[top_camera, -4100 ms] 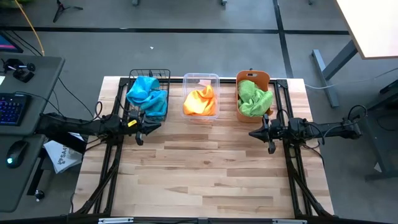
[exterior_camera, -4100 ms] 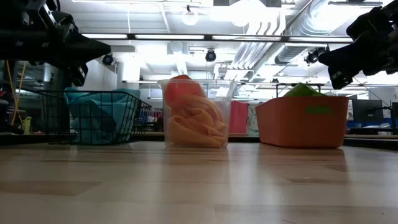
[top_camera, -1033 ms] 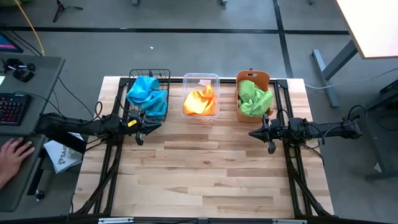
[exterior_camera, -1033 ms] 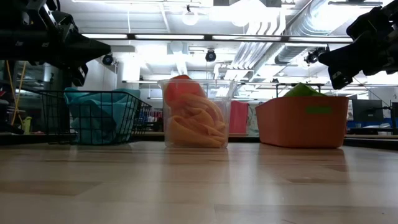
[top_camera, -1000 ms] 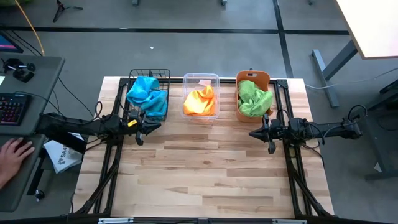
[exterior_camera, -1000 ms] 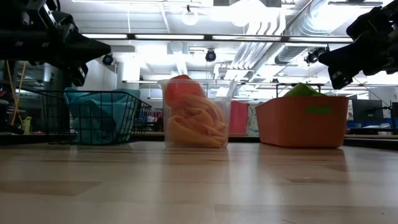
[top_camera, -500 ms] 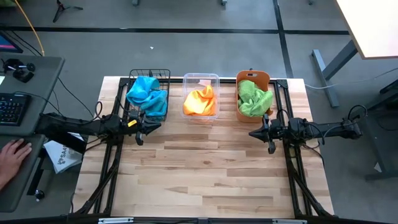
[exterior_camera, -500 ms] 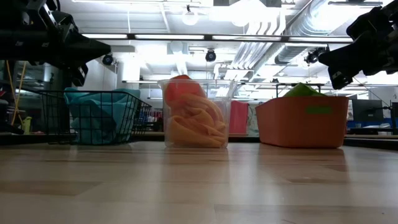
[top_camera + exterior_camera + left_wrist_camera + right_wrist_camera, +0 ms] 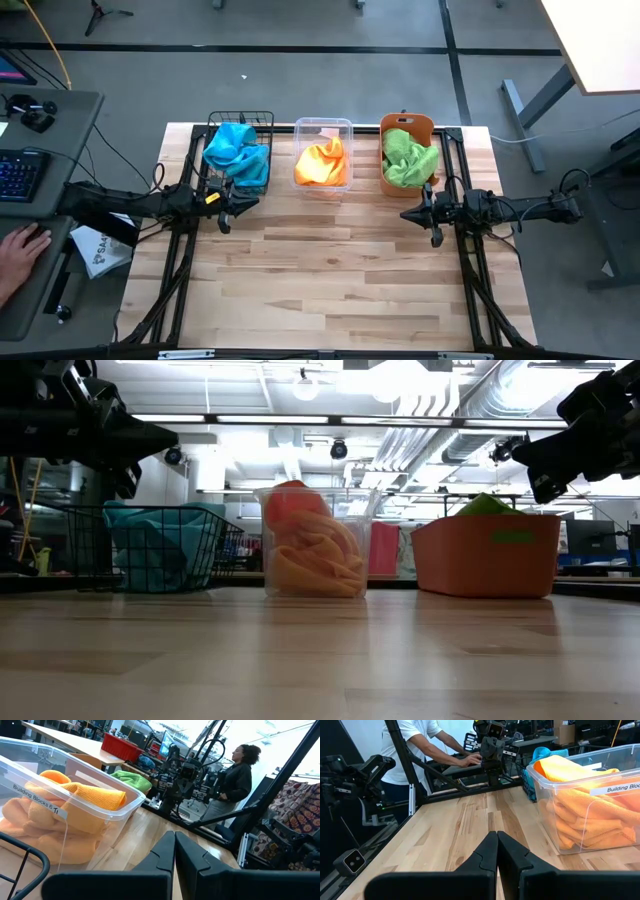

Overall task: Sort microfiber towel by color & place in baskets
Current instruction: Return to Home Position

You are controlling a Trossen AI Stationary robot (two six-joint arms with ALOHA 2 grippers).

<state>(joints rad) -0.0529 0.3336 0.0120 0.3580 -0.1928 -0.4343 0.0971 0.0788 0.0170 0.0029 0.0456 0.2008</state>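
Turquoise towels (image 9: pixel 235 150) fill the black wire basket (image 9: pixel 240 118) at the far left. Orange towels (image 9: pixel 320 163) fill the clear tub (image 9: pixel 323 126) in the middle. Green towels (image 9: pixel 408 158) fill the orange bin (image 9: pixel 406 124) at the far right. My left gripper (image 9: pixel 250 204) hovers shut and empty just in front of the wire basket, pointing toward the table's right. My right gripper (image 9: pixel 407 214) hovers shut and empty in front of the orange bin, pointing toward the table's left. The shut fingers show in the left wrist view (image 9: pixel 174 851) and the right wrist view (image 9: pixel 497 851).
The three containers stand in a row along the table's far edge. The wooden tabletop (image 9: pixel 330 280) stretches bare in front of them. A person's hand (image 9: pixel 15 252) rests at a desk left of the table; people stand beyond the table in the wrist views.
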